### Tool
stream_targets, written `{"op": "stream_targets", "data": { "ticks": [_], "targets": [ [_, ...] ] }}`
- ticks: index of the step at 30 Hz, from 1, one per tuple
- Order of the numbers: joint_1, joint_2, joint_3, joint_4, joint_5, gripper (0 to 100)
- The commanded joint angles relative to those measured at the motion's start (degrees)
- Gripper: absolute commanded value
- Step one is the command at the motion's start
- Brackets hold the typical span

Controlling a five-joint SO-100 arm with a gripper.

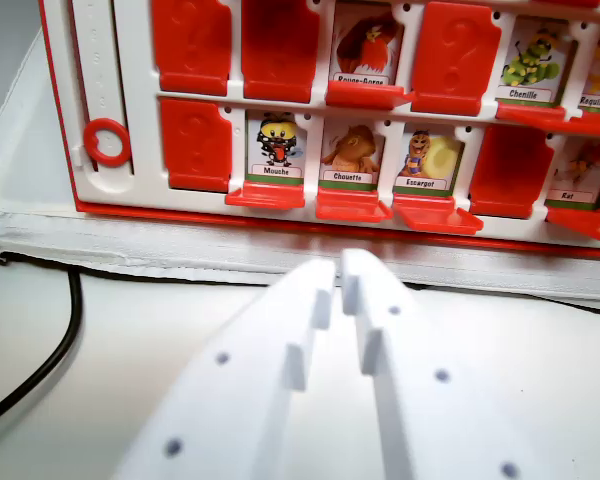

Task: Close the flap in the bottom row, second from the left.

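Wrist view, left to right. Black cable (50, 350) curves over the table (130, 330), left of the gripper (338, 268). White padded mat (20, 170) with a stitched edge lies under the game board (130, 100), all beyond the gripper.

Board: red frame, white plastic, red ring slider (107, 141) at its left edge. Two rows partly visible; top row cut off by the frame.

Bottom row count: seven windows seen. First flap (193, 143) raised, plain red. Next three lowered, pictures showing: Mouche flap (265, 195), second from the left, lies flat just beyond the gripper tips and a little left; then Chouette (352, 158) and Escargot (427, 163). Fifth flap (510, 170) raised. Sixth, Rat (570, 175), shown; the seventh cut off at the right.

Top row: three raised flaps, two with embossed question marks; Rouge-Gorge, Chenille and a cut-off Raquin-Tigre card shown.

Gripper: white printed plastic, wedge-shaped, screw holes dotted; jaws nearly together, thin slit between, holding nothing, short of the board
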Motion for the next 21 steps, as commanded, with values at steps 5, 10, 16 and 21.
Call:
{"op": "stream_targets", "data": {
  "ticks": [5,10,16,21],
  "targets": [
    [-2.99,-10.72,-4.75,-6.68,1.85,0],
    [-3.87,-18.54,-8.44,-8.61,2.46,0],
    [-5.01,-26.10,-13.89,-10.55,2.55,0],
    [-5.10,-31.46,-18.19,-10.72,2.81,0]
  ]
}}
